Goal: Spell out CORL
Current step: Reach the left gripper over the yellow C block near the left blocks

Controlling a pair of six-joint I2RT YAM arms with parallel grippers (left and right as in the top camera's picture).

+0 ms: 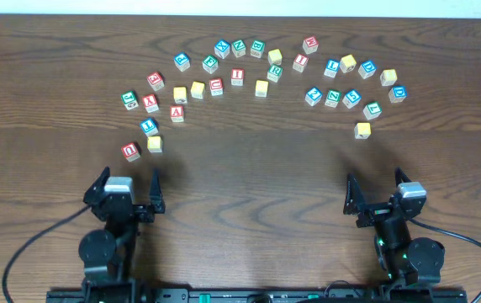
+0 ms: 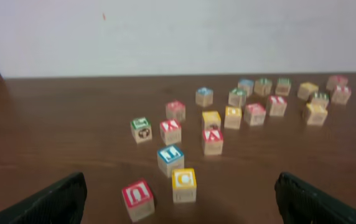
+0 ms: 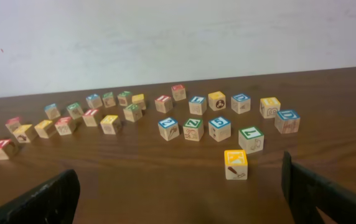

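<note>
Both arms rest at the near edge of the table. My left gripper (image 1: 130, 177) (image 2: 179, 190) is open with nothing in it. Just ahead of its jaws stands a yellow cube with a white C (image 2: 183, 179) (image 1: 154, 144), untouched. My right gripper (image 1: 375, 179) (image 3: 178, 168) is also open and empty. A pale cube with a blue L (image 1: 332, 66) sits in the far right cluster. Other yellow cubes (image 1: 197, 88) lie in the arcs, but their letters are too small to read. I cannot pick out the green R.
A red U cube (image 2: 137, 196) (image 1: 131, 151) stands left of the C cube, and a blue cube (image 2: 170, 155) just behind it. A yellow picture cube (image 3: 235, 163) (image 1: 362, 130) is nearest the right gripper. Many lettered cubes form two arcs across the far table (image 1: 240, 160).
</note>
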